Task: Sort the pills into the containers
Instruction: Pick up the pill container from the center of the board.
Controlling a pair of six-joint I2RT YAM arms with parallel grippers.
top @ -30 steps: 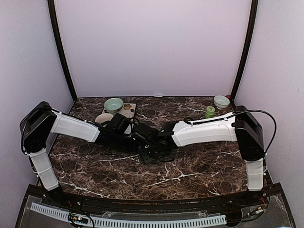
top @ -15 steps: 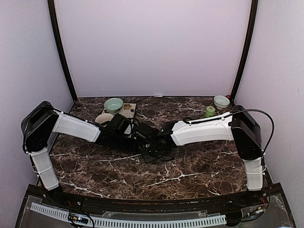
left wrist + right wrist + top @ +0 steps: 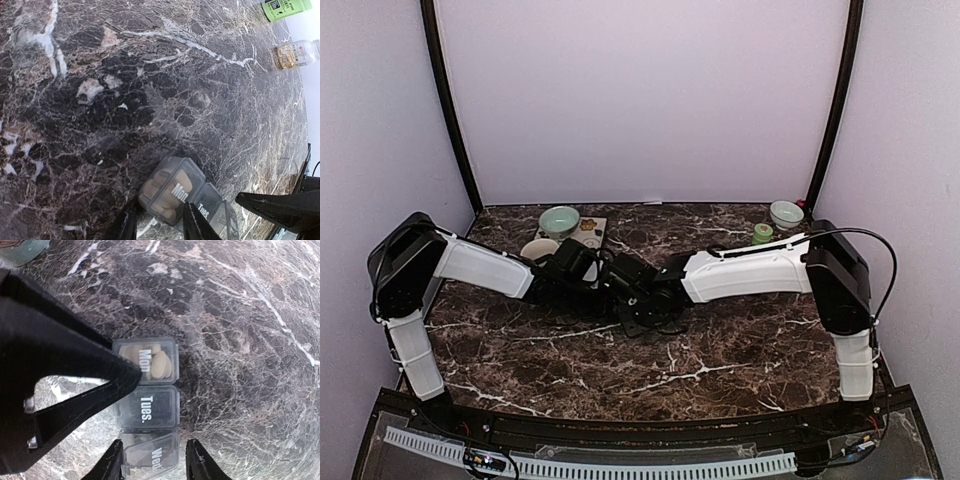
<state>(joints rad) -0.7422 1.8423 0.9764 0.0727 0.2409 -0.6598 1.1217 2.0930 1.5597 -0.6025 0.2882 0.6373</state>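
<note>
Pillbox (image 3: 147,405) lies flat at the centre of the desk (image 3: 240,315), Wed lid partly open, pills (image 3: 157,365) in Mon at its 12 o'clock end. Left hand (image 3: 160,205) grasps the Mon end. Right hand (image 3: 155,442) straddles Wed at 6 o'clock, not yet clamped. We would centre on Wed, then squeeze gently to keep it square.

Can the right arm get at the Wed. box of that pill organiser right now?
Probably yes: the right gripper straddles the Wed. compartment with open fingers, and the left gripper holds the Mon. compartment, out of its way.
</note>
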